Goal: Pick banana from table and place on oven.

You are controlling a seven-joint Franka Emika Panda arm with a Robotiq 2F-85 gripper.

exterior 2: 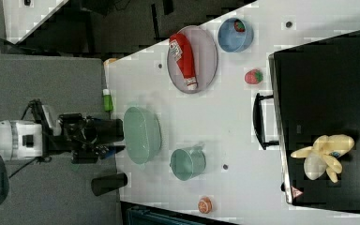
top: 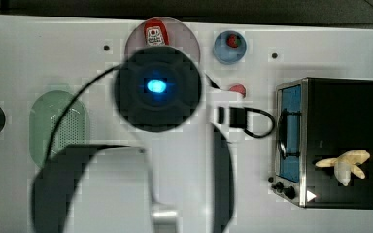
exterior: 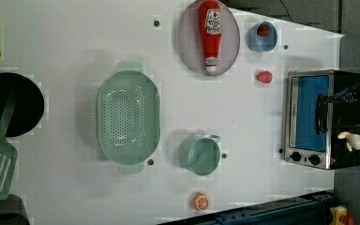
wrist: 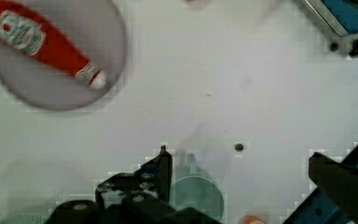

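Item: small pale cream-yellow banana (exterior 2: 326, 156) with splayed lobes, recorded lying on the matte black top of the boxy silver-fronted oven (exterior 2: 328, 84), near its knob end. End effector (wrist: 240, 172): fingers apart, nothing held, well clear above the white desk (wrist: 205, 84). Placement was judged complete; a clean, high retreat was advised so the banana would be left undisturbed.
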